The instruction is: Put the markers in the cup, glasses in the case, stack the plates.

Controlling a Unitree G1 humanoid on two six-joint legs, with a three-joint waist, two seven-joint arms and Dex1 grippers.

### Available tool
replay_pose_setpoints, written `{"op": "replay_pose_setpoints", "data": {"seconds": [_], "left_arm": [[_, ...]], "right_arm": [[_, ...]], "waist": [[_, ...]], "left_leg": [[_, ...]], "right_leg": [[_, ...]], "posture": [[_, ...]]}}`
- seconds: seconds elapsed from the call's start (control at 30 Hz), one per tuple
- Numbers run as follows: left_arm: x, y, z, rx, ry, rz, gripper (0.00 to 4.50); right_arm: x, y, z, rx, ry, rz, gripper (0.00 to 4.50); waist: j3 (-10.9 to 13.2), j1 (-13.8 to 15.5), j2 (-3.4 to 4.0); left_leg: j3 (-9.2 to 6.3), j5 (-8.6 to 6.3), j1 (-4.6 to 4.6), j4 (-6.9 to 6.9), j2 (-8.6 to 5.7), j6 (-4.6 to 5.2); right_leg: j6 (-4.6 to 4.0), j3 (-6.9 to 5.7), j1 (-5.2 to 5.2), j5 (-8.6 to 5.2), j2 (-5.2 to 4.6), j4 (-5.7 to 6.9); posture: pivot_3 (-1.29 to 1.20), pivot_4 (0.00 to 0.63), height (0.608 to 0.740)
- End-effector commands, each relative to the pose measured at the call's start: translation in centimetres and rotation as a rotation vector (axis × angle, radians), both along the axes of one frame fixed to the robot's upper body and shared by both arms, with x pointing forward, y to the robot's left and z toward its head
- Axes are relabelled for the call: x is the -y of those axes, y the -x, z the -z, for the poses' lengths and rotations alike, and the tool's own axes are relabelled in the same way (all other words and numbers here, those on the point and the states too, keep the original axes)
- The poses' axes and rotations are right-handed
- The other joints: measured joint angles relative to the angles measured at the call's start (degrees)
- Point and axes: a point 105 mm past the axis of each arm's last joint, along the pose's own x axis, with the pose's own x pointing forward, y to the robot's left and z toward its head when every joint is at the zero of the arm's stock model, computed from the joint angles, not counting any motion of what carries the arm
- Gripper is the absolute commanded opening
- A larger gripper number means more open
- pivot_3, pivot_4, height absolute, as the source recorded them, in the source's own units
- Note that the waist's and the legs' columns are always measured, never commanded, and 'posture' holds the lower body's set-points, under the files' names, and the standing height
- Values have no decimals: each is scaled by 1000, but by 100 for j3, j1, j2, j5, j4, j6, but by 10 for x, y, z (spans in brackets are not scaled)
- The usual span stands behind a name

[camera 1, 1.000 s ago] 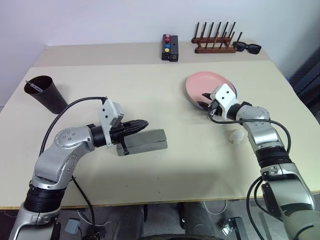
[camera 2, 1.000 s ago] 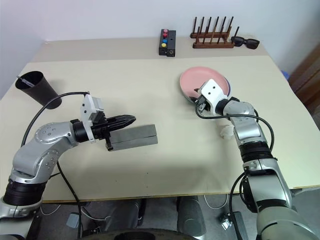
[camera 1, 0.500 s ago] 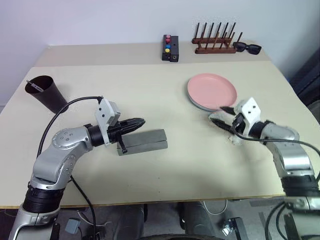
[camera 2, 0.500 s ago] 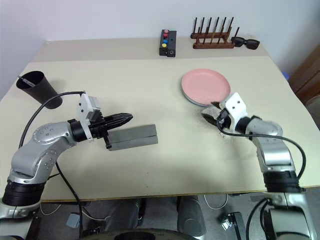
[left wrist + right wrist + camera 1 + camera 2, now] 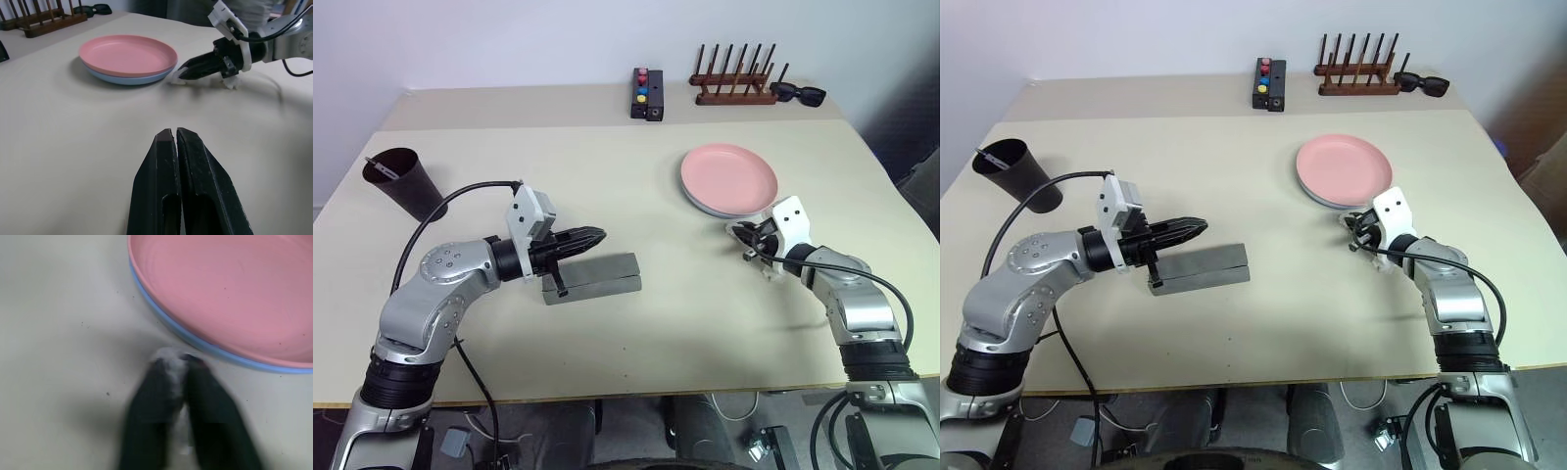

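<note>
Taking the case (image 5: pixel 591 277) as the landmark: one grey case is seen lying closed on the table (image 5: pixel 636 372), nearest of the lot. The left gripper (image 5: pixel 597 235) is held just above its near-left end, fingers pressed together with nothing between them. Off to the right of the case, well apart, the right gripper (image 5: pixel 736 231) is parked low over the table, its two black fingers (image 5: pixel 156 401) drawn together; something small and whitish is seen at the tips, but what it is can't be told. A small white crumpled bit (image 5: pixel 770 272) is lying under that wrist.

Just past the right gripper, two plates are stacked: one pink plate (image 5: pixel 728 179) on one light blue plate (image 5: pixel 122 78), only the blue rim showing. Far left of the case, one dark cup (image 5: pixel 403 182) is standing upright with something slim poking out at its rim.

Farthest back from the case: one black block with coloured dots (image 5: pixel 646 93), one wooden rack (image 5: pixel 734 83), one pair of black sunglasses (image 5: pixel 797 93).
</note>
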Motion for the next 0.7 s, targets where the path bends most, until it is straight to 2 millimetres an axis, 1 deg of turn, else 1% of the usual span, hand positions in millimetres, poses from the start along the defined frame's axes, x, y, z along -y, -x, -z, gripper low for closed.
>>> {"op": "replay_pose_setpoints", "data": {"seconds": [0.03, 0.1, 0.17, 0.2, 0.3, 0.37, 0.4, 0.5, 0.67, 0.7], "left_arm": [[1, 5, -12, 45, 6, 8, 63], [0, 5, -11, 43, 6, 3, 63], [-1, 5, -9, 40, 8, -3, 63], [-1, 5, -8, 38, 10, -4, 63], [0, 4, -6, 34, 15, -3, 63], [1, 3, -5, 34, 19, 0, 63], [0, 3, -3, 34, 22, -1, 63], [-2, 3, 1, 31, 26, -7, 63], [-5, 5, 6, 23, 31, -14, 63], [-5, 6, 7, 22, 32, -17, 63]], "right_arm": [[-2, 6, -20, 38, 1, -46, 33], [-5, 14, -27, 50, 14, -101, 33], [-12, 20, -39, 86, 12, -156, 33], [-15, 19, -47, 115, 4, -168, 33], [-17, 7, -63, 182, -7, -131, 33], [-12, -12, -69, 230, -8, -39, 33], [-11, -22, -68, 247, -13, 6, 33], [-11, -40, -62, 271, -36, 71, 33], [-9, -54, -56, 271, -71, 110, 33], [-8, -56, -55, 271, -75, 116, 666]], "waist": [[0, 0, 0], [0, 2, 0], [0, 3, 0], [0, -4, 0], [0, -36, 0], [0, -39, 0], [0, -38, 0], [-1, -10, -2], [0, 5, -1], [0, -8, 0]], "left_leg": [[0, 0, 0, 0, 0, 0], [0, 0, 0, 0, 0, 0], [0, 0, 0, -1, 0, 0], [0, 0, 0, -1, 0, 0], [0, 0, 3, 0, 0, 0], [1, 0, 4, 0, 1, 0], [1, 0, 6, 1, 1, 0], [0, 0, 4, -4, 1, 0], [0, 0, -16, -7, -3, -1], [0, 0, -15, -7, -3, -1]], "right_leg": [[0, 0, 0, 0, 0, 0], [0, 0, 0, 0, 0, 0], [0, 0, 0, -1, 0, -1], [0, 0, 0, -1, 0, -1], [-4, 0, 1, -3, 0, 1], [-10, 0, 0, -6, 0, 3], [-13, 0, 1, -7, 1, 3], [-9, 0, 0, -4, 1, 1], [1, 0, -12, 1, -1, -7], [1, 0, -12, 1, -1, -8]], "posture": [[0, 150, 734], [0, 150, 734], [0, 150, 734], [0, 150, 734], [0, 150, 734], [0, 150, 734], [0, 150, 734], [0, 150, 734], [0, 150, 734], [0, 150, 734]]}}
